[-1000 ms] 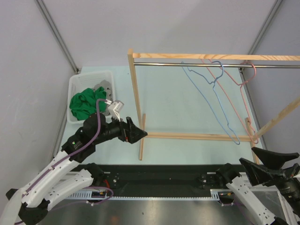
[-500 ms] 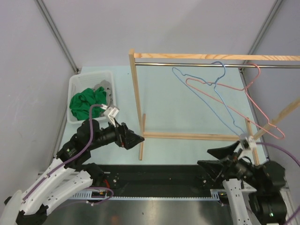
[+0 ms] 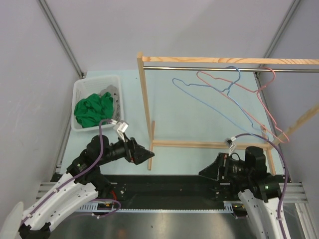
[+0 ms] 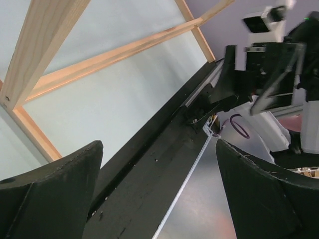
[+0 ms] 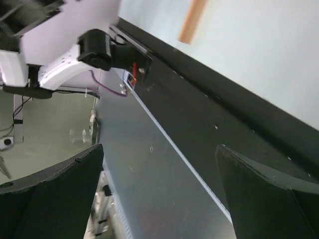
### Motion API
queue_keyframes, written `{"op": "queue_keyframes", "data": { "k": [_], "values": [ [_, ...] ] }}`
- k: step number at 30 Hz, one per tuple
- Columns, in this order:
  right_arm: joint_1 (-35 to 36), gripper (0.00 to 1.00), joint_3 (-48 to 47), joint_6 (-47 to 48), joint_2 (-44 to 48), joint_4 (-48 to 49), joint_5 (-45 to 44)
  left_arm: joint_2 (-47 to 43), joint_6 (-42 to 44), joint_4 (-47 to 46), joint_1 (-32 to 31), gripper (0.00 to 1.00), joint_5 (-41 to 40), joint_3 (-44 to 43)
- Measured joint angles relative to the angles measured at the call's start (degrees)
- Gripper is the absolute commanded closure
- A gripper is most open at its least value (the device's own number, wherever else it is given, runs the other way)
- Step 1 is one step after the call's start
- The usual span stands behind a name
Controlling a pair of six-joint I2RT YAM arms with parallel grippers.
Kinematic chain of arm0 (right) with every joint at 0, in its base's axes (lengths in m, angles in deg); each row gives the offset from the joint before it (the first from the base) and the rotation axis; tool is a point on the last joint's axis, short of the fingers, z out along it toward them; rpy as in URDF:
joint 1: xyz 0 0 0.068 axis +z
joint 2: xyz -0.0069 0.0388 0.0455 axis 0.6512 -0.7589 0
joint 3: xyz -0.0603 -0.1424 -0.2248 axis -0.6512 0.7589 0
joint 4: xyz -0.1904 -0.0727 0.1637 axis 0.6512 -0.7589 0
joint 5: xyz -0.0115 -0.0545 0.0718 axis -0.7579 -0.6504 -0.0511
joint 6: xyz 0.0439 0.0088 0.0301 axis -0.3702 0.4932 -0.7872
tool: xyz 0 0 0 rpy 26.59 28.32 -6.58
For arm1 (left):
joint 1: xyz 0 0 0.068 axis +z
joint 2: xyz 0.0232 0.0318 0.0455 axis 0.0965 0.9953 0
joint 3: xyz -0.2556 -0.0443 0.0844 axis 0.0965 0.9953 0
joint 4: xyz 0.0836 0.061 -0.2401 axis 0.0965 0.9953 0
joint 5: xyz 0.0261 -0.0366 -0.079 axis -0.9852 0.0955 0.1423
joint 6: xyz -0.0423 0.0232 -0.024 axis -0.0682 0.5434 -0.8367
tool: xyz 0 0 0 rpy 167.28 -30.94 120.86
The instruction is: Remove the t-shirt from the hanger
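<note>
Pale surface [image 3: 199,124] holds the bin [image 3: 97,78] with the green t-shirt [image 3: 92,110]; left pincer [image 3: 148,155] and right pincer [image 3: 203,173] both gape empty, low by the rack [image 3: 145,99], whose bare hangers [image 3: 229,88] either could snag

Rack upright [image 3: 145,99]: splits bin [image 3: 79,92] side from mid table.
Hangers [image 3: 230,88]: slant across gap under rail [image 3: 199,68].
Bin: open-topped, far L.

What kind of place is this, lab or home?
Probably a lab test cell: plain grey enclosure walls, a small wooden clothes rack, and a white plastic bin holding a crumpled green t-shirt.
</note>
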Motion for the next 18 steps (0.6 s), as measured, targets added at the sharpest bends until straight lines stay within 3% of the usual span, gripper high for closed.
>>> {"op": "queue_keyframes", "data": {
  "k": [7,14,18],
  "values": [
    [1.05,0.00,5.29,-0.11,-11.76,5.01,-7.67,-7.50,-2.56,-5.86,-0.02,0.00,-0.59,7.98],
    [1.07,0.00,18.51,-8.31,1.01,20.04,-17.46,-25.16,-10.60,-8.87,-0.07,0.00,-5.66,24.94],
    [1.09,0.00,20.33,-11.10,1.20,27.45,-21.92,-26.12,-12.66,-9.11,-0.09,0.00,-7.37,26.62]
  ]
}}
